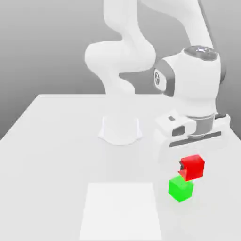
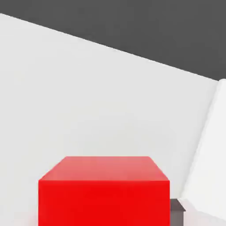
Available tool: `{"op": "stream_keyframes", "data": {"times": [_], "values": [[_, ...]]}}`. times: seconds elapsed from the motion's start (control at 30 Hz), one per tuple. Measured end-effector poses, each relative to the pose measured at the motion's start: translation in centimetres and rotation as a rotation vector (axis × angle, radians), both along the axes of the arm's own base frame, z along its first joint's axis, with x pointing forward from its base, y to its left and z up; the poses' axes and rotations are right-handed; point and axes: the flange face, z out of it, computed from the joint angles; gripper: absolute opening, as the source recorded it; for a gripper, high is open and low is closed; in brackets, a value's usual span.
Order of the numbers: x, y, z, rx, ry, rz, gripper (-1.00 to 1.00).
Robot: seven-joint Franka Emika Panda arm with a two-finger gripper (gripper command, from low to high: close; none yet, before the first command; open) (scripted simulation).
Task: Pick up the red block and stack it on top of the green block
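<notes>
The red block (image 1: 193, 166) is a small bright cube on the exterior view's right, held up above the green block (image 1: 180, 188) and overlapping its upper corner in the picture. My gripper (image 1: 190, 167) hangs straight down from the white hand and is shut on the red block, with a dark fingertip (image 1: 181, 165) showing at its side. In the hand view the red block (image 2: 104, 194) sits close up between the jaws, and a dark fingertip (image 2: 177, 208) presses against its side. The red block hangs above the table.
The arm's white base (image 1: 120, 130) stands at the middle back of the white table (image 1: 52, 155). A brighter white rectangle (image 1: 121, 210) lies on the table at the front, left of the green block. The table's back edge meets a grey backdrop.
</notes>
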Motion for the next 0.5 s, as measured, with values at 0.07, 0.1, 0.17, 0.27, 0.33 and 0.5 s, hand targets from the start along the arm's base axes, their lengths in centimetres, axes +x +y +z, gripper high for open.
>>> {"op": "stream_keyframes", "data": {"times": [0.07,0.1,0.17,0.27,0.33,0.5], "values": [[-1.4,0.1,-0.3,-0.018,-0.002,0.045,-1.0],[-1.6,0.2,-0.6,-0.022,-0.003,0.053,-1.0],[-1.6,0.2,-1.4,-0.028,-0.006,0.057,-1.0],[-1.4,0.1,-2.9,-0.03,-0.009,0.055,-1.0],[-1.4,0.1,-4.1,-0.03,-0.009,0.055,-1.0],[-1.8,0.2,-6.6,-0.026,-0.004,0.061,1.0]]}}
